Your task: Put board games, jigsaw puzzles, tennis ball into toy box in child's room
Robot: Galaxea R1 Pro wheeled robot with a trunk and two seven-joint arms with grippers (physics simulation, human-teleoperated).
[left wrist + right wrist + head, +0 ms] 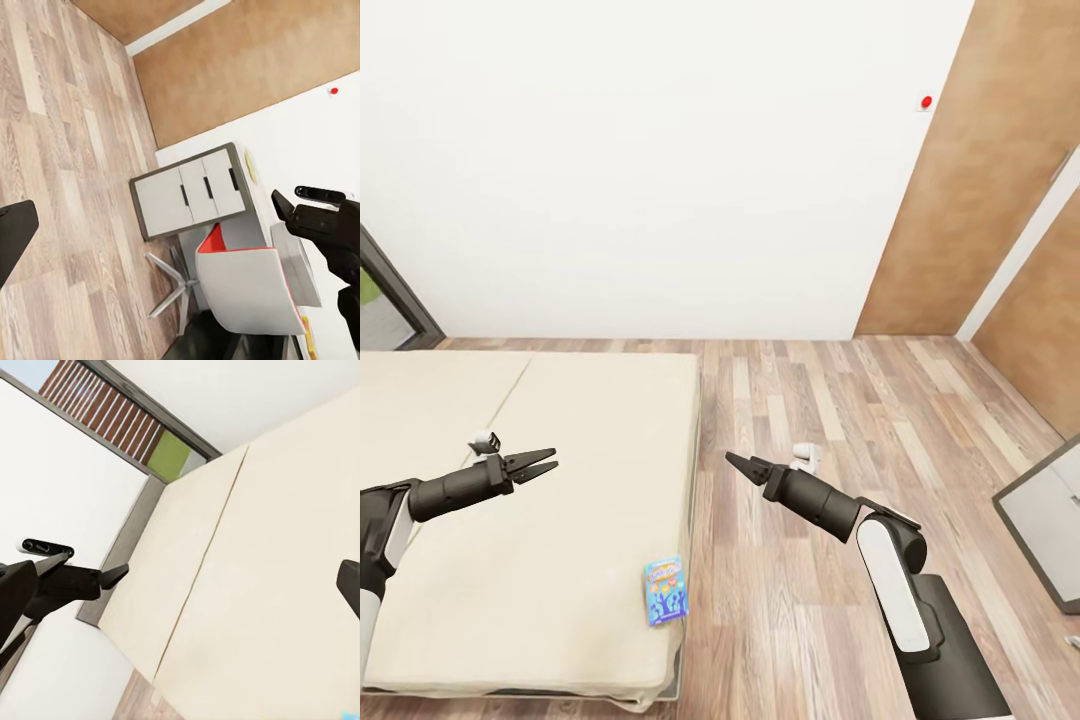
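The head camera looks steeply down from high up over the bed [540, 480] and wood floor [800, 600], facing the white wall. The left wrist camera looks across at the drawer cabinet [191, 191] and the right claw [289, 210]. The right wrist camera faces the bed [270, 562], shared with the head view.

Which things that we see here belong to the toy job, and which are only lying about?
For the job:
- board game, near the bed's edge
- bed
- left hand, empty
- right hand, empty
- drawer cabinet, part of the table

Just about:
- chair
- doors
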